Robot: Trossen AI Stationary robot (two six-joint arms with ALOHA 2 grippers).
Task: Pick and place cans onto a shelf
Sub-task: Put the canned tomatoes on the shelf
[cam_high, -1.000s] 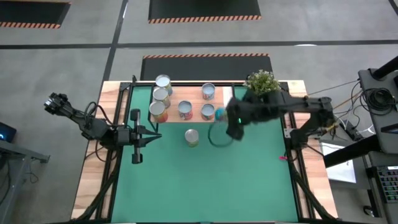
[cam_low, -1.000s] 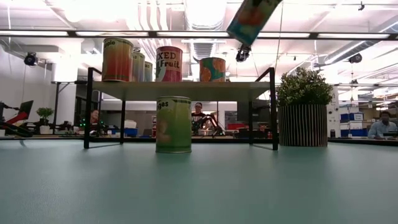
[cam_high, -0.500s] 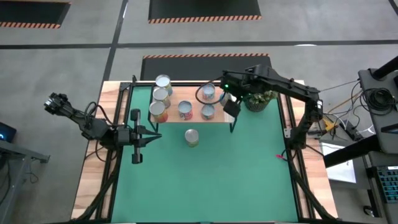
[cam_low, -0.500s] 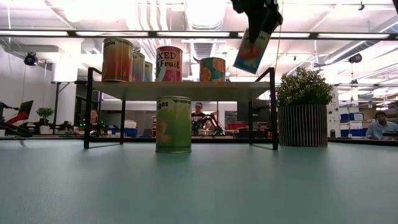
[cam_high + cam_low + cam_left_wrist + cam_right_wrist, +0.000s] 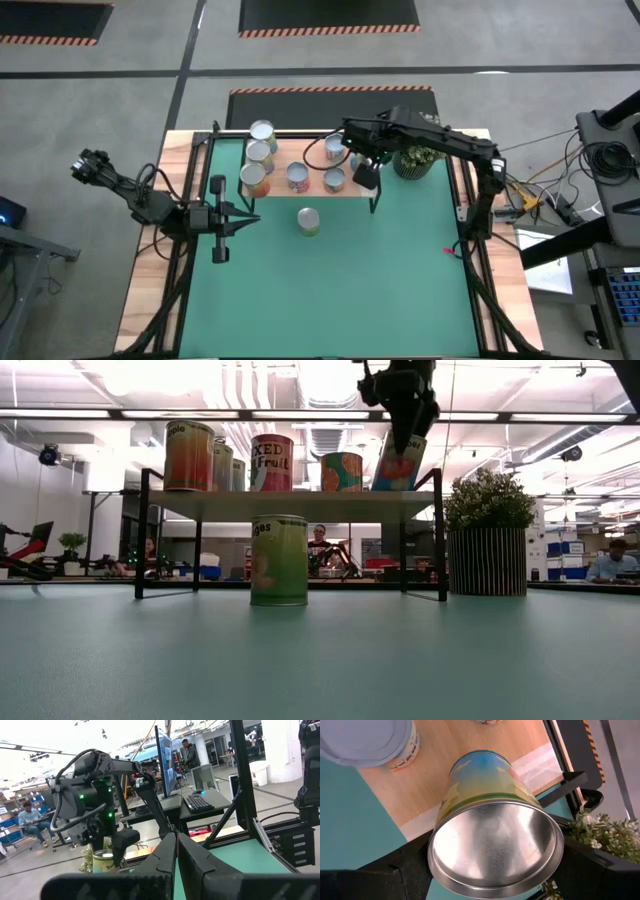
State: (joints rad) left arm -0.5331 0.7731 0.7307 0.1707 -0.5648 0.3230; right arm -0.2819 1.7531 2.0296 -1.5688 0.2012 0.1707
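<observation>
Two dark fingers of the right gripper [image 5: 405,420] are clamped on a blue and yellow can [image 5: 490,795], which is tilted, with its lower edge at the right end of the shelf [image 5: 290,505], close to the black leg there. Just beside that end stands the potted plant [image 5: 487,535]. Several other cans [image 5: 297,176] stand upright on the board. One green can [image 5: 279,560] stands on the green mat [image 5: 330,290] in front of the shelf. The left gripper [image 5: 243,218] waits high above the left side of the mat, its fingers pressed together.
</observation>
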